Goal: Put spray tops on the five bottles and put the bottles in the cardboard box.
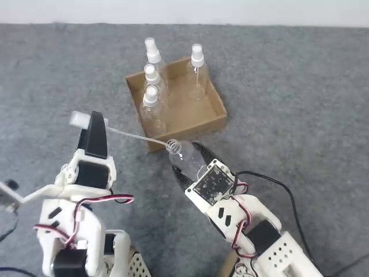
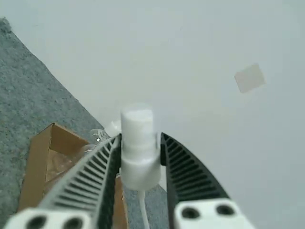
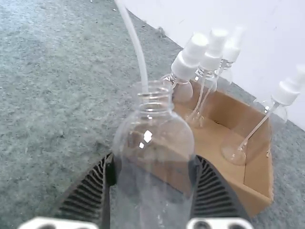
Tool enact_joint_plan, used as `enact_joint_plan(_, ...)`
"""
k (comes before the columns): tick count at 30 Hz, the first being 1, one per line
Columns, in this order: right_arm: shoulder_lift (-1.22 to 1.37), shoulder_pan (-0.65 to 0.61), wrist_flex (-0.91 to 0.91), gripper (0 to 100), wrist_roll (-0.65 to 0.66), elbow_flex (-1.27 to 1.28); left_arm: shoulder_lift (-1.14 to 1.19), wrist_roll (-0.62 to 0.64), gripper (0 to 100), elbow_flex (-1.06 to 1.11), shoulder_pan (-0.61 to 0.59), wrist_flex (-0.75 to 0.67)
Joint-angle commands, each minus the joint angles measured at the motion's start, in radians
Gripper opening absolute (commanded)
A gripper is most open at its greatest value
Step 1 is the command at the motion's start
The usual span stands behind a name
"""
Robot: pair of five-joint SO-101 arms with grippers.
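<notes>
Nearest to us, at the near left, one arm stretches away over the grey carpet (image 1: pixel 288 86). Its left gripper (image 1: pixel 86 120) points far and slightly right, and it is clamped on the white spray top (image 1: pixel 79 119). In the left wrist view we see both ribbed fingers (image 2: pixel 186 167) pressed against the collar of the spray top (image 2: pixel 139 143), with its head poking out past the fingertips toward the white wall (image 2: pixel 214 47). The thin dip tube (image 1: pixel 135 137) runs rightward from the top, down to the mouth of the uncapped bottle (image 1: pixel 176 148).

At the near right, the other arm leans in toward the far left. Its right gripper (image 1: pixel 187 158) is closed around the body of the clear uncapped bottle (image 3: pixel 152 143), which is tilted with its neck toward the box. Red and black cables (image 1: pixel 271 184) loop beside this arm.

Just beyond the bottle sits the cardboard box (image 1: pixel 216 98), with four capped bottles upright inside. Three stand in a row along the left wall (image 1: pixel 151 78) and one stands at the far right corner (image 1: pixel 198 63).

We cannot tell how far the dip tube (image 3: pixel 133 47) reaches into the neck, since the clear plastic blurs it. The frame edge cuts off both arms' bases. The right gripper (image 3: pixel 152 167) hides the bottle's lower body, and the tube's upper end runs out of the right wrist view.
</notes>
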Motion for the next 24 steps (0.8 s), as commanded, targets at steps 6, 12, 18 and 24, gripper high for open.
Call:
enact_joint_plan(6, -0.027, 0.008, -0.027, 7.0, 0.009, -0.011, -0.020, -0.034, 1, 0.027, 0.017, -0.005)
enact_joint_plan(12, -0.027, 0.007, -0.027, 7.0, 0.009, -0.011, -0.020, -0.089, 1, 0.045, 0.104, 0.002)
enact_joint_plan(18, -0.027, 0.007, -0.027, 7.0, 0.011, -0.011, -0.020, -0.132, 1, 0.084, 0.189, -0.005)
enact_joint_plan(24, -0.027, 0.007, -0.025, 7.0, 0.015, -0.009, -0.018, -0.132, 1, 0.088, 0.196, 0.002)
